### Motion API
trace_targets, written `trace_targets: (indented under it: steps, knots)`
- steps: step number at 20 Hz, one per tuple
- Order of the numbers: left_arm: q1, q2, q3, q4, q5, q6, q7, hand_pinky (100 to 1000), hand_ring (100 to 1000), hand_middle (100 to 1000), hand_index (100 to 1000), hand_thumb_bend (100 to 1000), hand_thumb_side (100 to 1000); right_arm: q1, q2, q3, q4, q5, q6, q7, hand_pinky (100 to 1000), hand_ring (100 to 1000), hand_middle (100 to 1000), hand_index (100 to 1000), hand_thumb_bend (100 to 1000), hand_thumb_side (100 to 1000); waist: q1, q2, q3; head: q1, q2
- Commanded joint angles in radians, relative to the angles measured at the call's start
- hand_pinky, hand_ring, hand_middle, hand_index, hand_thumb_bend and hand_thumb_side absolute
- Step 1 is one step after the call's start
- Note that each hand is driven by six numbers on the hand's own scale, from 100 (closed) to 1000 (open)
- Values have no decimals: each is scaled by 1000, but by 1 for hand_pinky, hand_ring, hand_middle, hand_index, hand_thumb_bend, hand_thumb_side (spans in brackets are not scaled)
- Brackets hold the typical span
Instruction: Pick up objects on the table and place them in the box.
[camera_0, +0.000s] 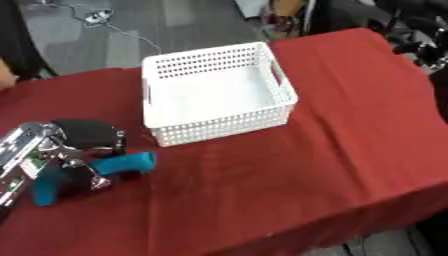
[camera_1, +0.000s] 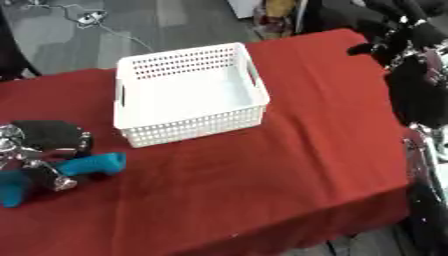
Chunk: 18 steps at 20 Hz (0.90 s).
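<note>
a: in the left eye view, the left robot hand (camera_0: 74, 150) is curling around the teal object (camera_0: 122, 164) at lower left on the desk (camera_0: 350, 125).
b: in the right eye view, the right robot hand (camera_1: 398, 37) is hanging upper right, fingers unclear. lifting straight up before crossing to the white box (camera_1: 188, 92) seems wisest.

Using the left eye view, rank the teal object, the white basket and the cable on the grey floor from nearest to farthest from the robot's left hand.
1. Teal object: in the left hand, at the table's near left.
2. White basket: up and to the right of the hand, mid-table.
3. Cable: on the floor beyond the table's far edge, top left.
</note>
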Motion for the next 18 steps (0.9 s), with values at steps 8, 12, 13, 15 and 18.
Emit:
trace_targets:
  steps: [8,12,13,15,18]
  knots:
    - [-3,13,74,34,-71,9,423,100,100,100,104,100,271,-17,-9,-7,-17,-2,1,-4,678,861,913,1000,100,1000,-1,-6,-2,-9,-1]
    - [16,81,79,11,7,27,338,100,100,100,100,100,363,-13,-13,-9,-16,1,2,-6,678,861,913,1000,100,1000,3,-12,1,-12,-1]
    - [20,98,82,1,40,35,301,100,100,100,100,100,372,-12,-14,-9,-15,1,2,-6,678,861,913,1000,100,1000,4,-13,2,-13,-1]
    - [33,136,92,-23,113,62,218,100,100,100,100,100,411,-10,-16,-10,-14,2,3,-8,678,861,913,1000,100,1000,6,-17,3,-16,-1]
    - [59,183,117,-70,215,117,114,100,100,100,100,100,409,-6,-18,-11,-13,3,3,-9,677,861,913,1000,100,1000,7,-21,5,-20,-1]
